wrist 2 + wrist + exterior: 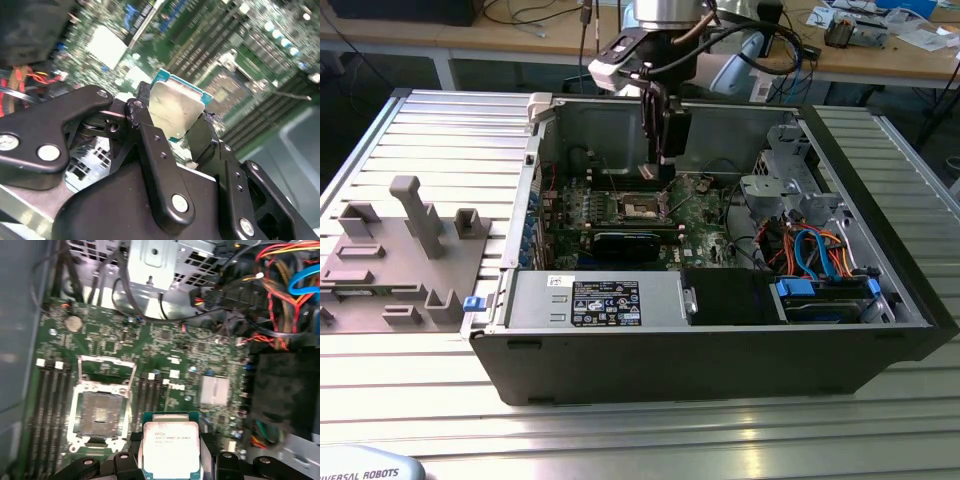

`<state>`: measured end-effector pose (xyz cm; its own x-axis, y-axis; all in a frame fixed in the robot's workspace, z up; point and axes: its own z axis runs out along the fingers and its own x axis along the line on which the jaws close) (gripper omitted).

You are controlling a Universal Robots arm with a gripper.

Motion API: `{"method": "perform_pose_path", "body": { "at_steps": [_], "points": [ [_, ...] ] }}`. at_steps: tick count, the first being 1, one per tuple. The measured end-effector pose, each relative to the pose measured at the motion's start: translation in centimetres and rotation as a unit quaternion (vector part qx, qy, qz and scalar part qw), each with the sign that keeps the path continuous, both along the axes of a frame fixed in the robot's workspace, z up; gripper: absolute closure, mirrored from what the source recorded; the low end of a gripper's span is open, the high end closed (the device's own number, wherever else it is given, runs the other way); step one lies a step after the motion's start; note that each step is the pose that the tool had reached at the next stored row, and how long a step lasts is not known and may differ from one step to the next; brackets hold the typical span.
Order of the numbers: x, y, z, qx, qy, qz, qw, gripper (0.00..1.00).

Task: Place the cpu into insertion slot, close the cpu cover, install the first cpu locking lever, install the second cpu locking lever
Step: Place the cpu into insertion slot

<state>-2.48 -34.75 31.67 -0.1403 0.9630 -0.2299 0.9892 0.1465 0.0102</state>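
Observation:
My gripper hangs inside the open computer case, shut on the cpu. The chip's silvery face shows between the black fingers in both wrist views, with a teal edge around it. The insertion slot is a dark square recess with a metal rim in the green board, bare inside. In the exterior view the insertion slot lies just below the gripper tips and slightly towards that view's left. The cpu cover, a thin metal frame, stands swung open at the slot's right edge in that view. The cpu is above the board, apart from the slot.
The case lies open on a ribbed aluminium table. A metal drive cage and bundled cables fill the exterior view's right. A labelled box sits at the front. A grey fixture rests outside the case.

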Motion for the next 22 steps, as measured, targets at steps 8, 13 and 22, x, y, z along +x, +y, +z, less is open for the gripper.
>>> {"method": "perform_pose_path", "body": {
  "at_steps": [8,13,22],
  "points": [
    [0.0,-0.81,-0.06,0.1082,0.0008,0.0,0.9941,0.46],
    [0.0,-1.69,-0.17,0.1485,0.0011,0.0,0.9889,0.46],
    [0.0,-2.9,-0.41,0.1472,0.0011,0.0,0.9891,0.46]
  ]
}}
